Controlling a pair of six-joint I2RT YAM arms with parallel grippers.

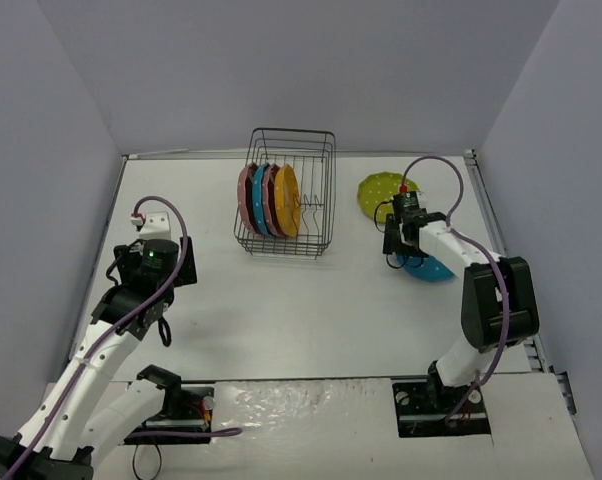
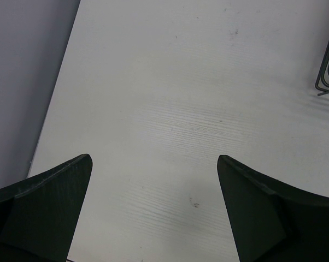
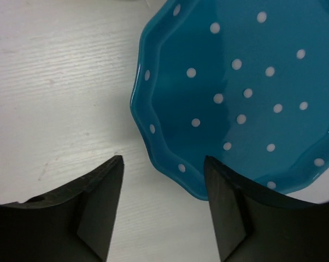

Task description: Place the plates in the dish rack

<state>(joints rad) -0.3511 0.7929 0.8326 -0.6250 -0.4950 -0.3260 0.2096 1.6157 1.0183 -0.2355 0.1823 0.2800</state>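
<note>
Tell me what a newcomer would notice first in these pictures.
First, the four polka-dot plates, pink, blue, pink and orange, standing on edge in the black wire dish rack at the back middle of the table. To the rack's right a lime green plate lies flat. Nearer, the right end effector hangs open over the rim of a blue plate.

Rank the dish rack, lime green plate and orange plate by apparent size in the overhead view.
1. The dish rack, clearly largest.
2. The lime green plate and orange plate: no ranking; the orange stands in the rack, showing a tall oval of roughly similar size.
</note>
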